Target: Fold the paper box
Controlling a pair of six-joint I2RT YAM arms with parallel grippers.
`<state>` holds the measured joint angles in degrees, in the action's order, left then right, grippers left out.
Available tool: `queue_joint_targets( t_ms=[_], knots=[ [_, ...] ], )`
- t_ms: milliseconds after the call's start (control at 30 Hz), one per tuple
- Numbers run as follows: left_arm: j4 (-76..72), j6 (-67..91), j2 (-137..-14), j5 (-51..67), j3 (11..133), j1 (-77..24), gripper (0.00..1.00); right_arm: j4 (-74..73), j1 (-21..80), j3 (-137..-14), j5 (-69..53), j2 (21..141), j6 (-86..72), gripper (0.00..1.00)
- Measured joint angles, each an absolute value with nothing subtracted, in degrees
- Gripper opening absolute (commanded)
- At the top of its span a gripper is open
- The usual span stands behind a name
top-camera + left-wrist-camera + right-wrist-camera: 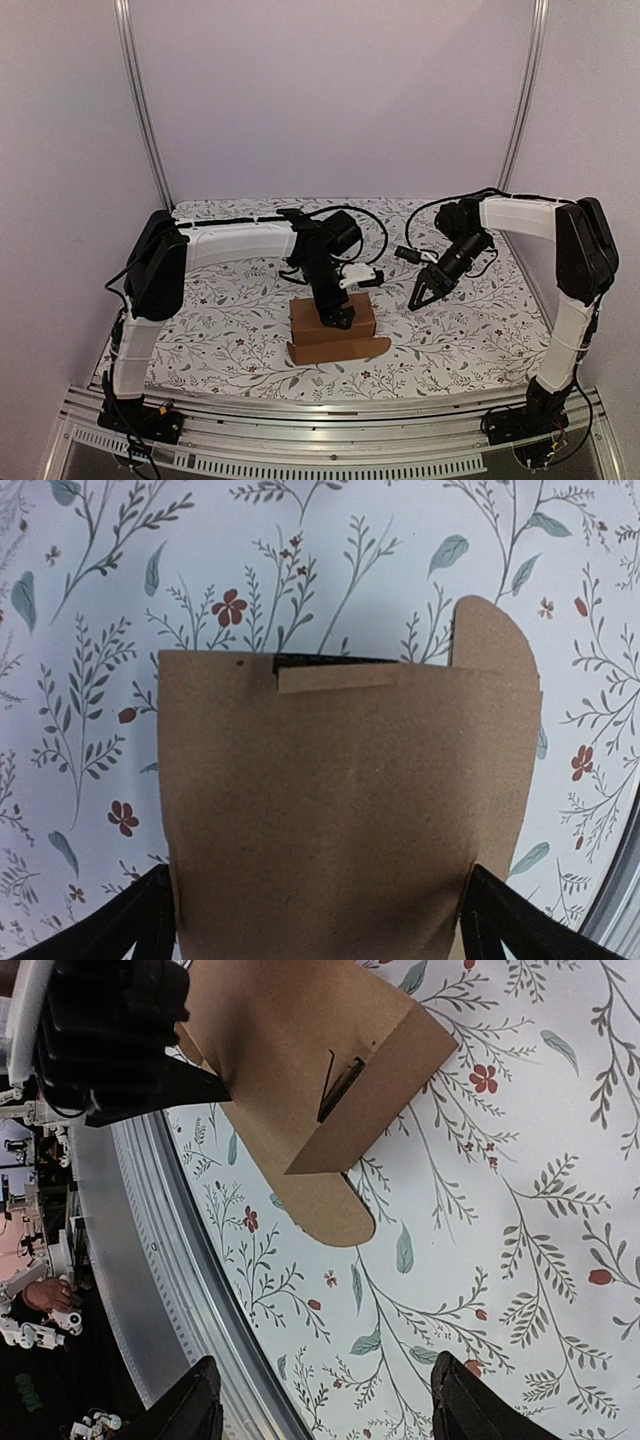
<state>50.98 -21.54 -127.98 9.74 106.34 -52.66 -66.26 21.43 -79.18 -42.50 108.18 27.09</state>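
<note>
Fig. Paper box (pixel 333 322) lying near the middle of the floral cloth (pixel 220 325), body closed up, one rounded flap (pixel 340 349) spread flat on the cloth along its near side. I see the left gripper (pixel 336 318) poised directly over the box, its jaws at their widest, one finger (pixel 135 925) on each side of the cardboard; whether the pads touch it I cannot tell. The right gripper (pixel 420 298) hangs over bare cloth to the right of the box, apart from it, fingers moderately spread and empty.
</note>
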Motion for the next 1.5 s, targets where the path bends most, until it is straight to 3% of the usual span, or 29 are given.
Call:
queue_joint_targets(
  t_ms=[233,600,967,1500],
  knots=[
    [51.8,-22.1,-129.7,11.5,108.4,-52.4,0.82,-66.2,21.4,-79.2,-42.5,110.0,27.0,0.67],
    [51.9,-22.1,-129.9,12.6,108.9,-51.9,0.99,-66.3,23.6,-79.1,-42.1,113.0,26.6,0.67],
    [52.7,-22.1,-130.3,11.9,109.1,-51.9,0.99,-66.6,25.5,-79.1,-41.2,115.3,26.7,0.67],
    [50.1,-18.7,-129.1,11.5,105.8,-51.9,0.82,-67.0,26.2,-79.1,-41.1,117.2,26.0,0.67]
  ],
)
